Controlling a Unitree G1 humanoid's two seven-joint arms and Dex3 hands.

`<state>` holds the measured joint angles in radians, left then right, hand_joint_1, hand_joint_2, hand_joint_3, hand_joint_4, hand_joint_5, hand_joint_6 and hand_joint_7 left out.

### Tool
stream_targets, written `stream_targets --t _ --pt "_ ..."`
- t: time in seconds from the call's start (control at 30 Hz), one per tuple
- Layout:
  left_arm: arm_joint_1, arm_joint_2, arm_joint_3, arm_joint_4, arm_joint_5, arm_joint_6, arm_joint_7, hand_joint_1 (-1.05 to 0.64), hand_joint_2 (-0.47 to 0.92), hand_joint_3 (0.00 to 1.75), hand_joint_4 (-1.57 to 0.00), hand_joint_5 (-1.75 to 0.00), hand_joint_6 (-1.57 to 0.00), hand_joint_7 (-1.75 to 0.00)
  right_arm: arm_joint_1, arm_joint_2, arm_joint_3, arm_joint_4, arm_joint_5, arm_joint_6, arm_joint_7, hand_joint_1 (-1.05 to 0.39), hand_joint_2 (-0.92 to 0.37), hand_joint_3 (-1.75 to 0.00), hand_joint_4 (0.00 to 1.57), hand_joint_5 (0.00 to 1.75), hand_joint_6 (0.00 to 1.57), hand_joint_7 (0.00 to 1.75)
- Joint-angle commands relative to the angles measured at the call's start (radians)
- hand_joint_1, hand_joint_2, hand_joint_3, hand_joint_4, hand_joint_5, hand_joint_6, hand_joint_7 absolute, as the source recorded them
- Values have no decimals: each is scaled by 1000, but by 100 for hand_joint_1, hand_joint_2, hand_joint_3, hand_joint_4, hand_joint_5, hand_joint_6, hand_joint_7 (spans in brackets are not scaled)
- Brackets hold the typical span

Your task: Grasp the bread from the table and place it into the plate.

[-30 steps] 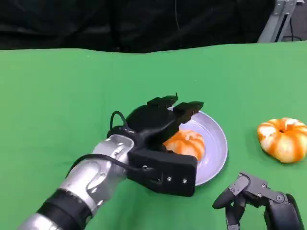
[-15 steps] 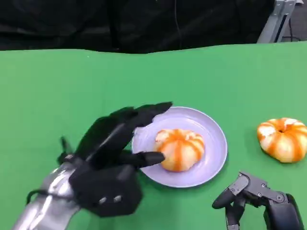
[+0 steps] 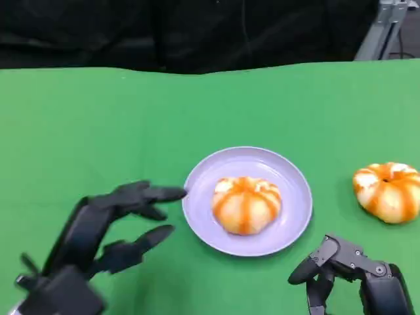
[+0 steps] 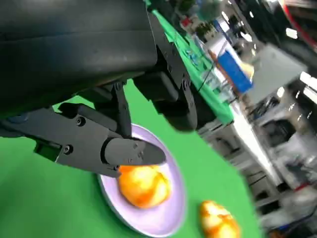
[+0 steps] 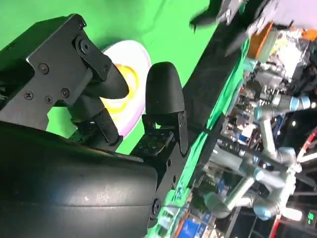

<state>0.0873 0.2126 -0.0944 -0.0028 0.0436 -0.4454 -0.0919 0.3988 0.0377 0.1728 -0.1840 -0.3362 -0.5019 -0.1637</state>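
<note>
An orange-and-white striped bread (image 3: 246, 204) lies inside the lavender plate (image 3: 292, 190) at the table's middle; the left wrist view shows the bread (image 4: 144, 185) on the plate (image 4: 171, 216) too. A second, similar bread (image 3: 388, 191) lies on the green cloth at the right edge, also seen as the second bread (image 4: 218, 223). My left hand (image 3: 108, 230) is at the lower left, just left of the plate, fingers spread and holding nothing. My right hand (image 3: 351, 272) sits low at the bottom right with its fingers apart and empty; the right wrist view shows the plate (image 5: 136, 89) beyond its fingers (image 5: 163, 99).
Green cloth (image 3: 98, 131) covers the table, with a dark backdrop behind its far edge. A metal stand (image 3: 384, 23) rises at the far right corner. The wrist views show a cluttered lab beyond the table.
My left hand has moved away from the bread on the plate and drawn back to the lower left, its fingers now less spread. The right hand has barely moved.
</note>
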Motion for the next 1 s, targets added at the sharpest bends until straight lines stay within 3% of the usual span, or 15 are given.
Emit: stream_targets --t 0.03,0.73,0.83,0.93,1.0 --pt "35 -5 28 -18 -46 -7 -30 7 54 100 -80 -126 -88 -85 2 -8 -1 -2 12 -4 -2 7 -32 -136 90 174 82 135" --pt "38 -26 49 -21 -40 -4 -57 7 52 104 -80 -126 -86 -90 2 -8 0 -2 12 -4 -3 7 -32 -135 90 174 82 135" --pt "93 -47 61 -40 -49 -18 -38 9 48 122 -84 -142 -85 -113 2 -9 -4 -7 18 1 1 6 -32 -135 89 174 82 135" --pt "158 -82 54 -48 -94 -22 -52 12 48 129 -81 -159 -80 -133 5 -24 -19 -5 32 -7 8 5 -32 -135 89 173 83 135" --pt "168 -87 54 -21 -97 -59 -65 11 40 138 -80 -171 -78 -151 10 -28 -22 -1 46 -13 13 3 -36 -130 87 173 82 134"
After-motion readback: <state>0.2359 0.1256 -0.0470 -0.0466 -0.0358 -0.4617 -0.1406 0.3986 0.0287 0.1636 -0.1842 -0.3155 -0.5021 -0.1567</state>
